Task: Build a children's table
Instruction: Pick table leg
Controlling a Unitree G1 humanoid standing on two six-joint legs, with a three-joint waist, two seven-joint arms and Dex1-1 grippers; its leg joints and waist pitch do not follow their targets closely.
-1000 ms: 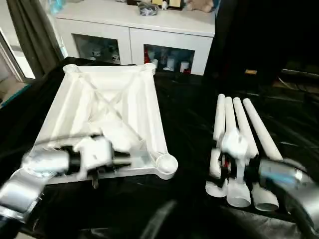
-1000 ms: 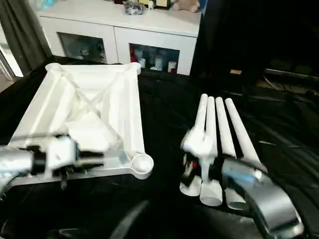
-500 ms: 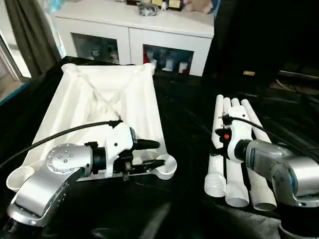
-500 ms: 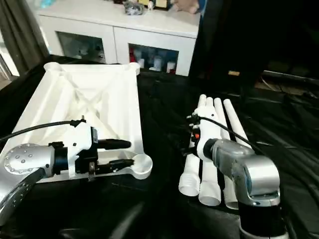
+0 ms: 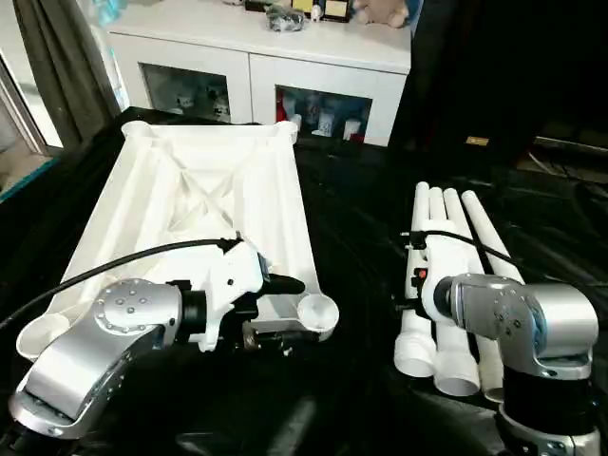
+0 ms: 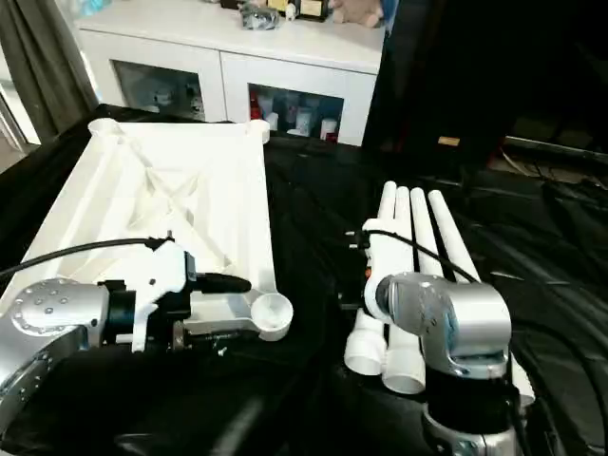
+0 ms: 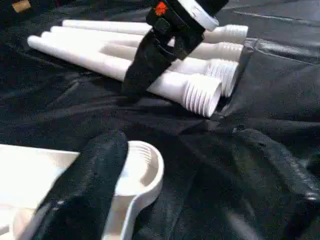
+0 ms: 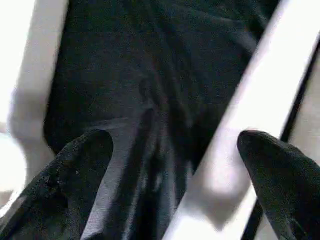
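One white tabletop [image 5: 204,204] lies ribbed side up, four white legs [image 5: 446,285] lie together, and one white cabinet [image 5: 256,71] stands behind.

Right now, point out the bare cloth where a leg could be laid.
Free: the black strip between the tabletop and the legs. Crowded: the near socket, beside the left gripper, and the legs under the right arm.

A domestic room: white glass-door cabinet [image 5: 256,81] displaying small figurines, soft toy [image 5: 380,9] on its top, dark curtain [image 5: 62,57] beside a window.
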